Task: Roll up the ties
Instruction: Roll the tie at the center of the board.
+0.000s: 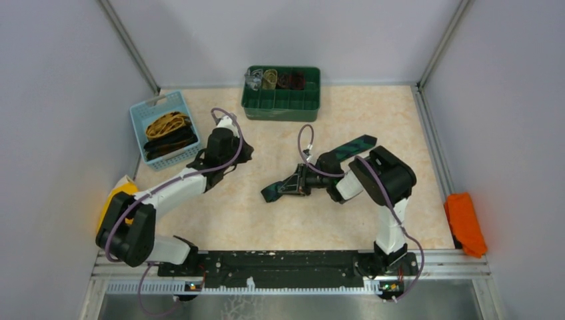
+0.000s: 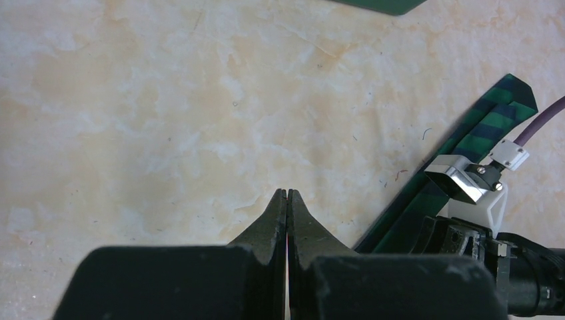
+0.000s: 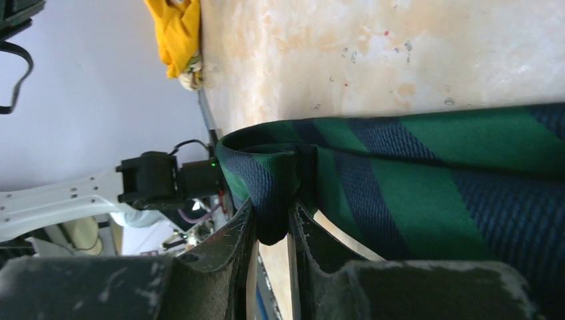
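Observation:
A dark green tie with dark stripes [image 1: 353, 147] lies slanted across the middle of the table. Its left end is folded over, and my right gripper [image 1: 291, 185] is shut on that fold. In the right wrist view the fingers [image 3: 236, 233] pinch the doubled fabric [image 3: 433, 173] between them [image 3: 272, 215]. My left gripper [image 2: 286, 195] is shut on nothing and hovers over bare table, left of the tie [image 2: 496, 123]. From above, the left gripper [image 1: 246, 155] sits apart from the tie. More ties, mustard-yellow [image 1: 166, 123] and black [image 1: 172, 141], lie in a blue basket [image 1: 141, 115].
A green divided bin [image 1: 283, 107] at the back holds rolled ties [image 1: 276, 79]. An orange cloth [image 1: 465, 223] lies at the right edge. A yellow cloth [image 1: 114, 200] lies at the left edge by the left arm. Grey walls enclose the table.

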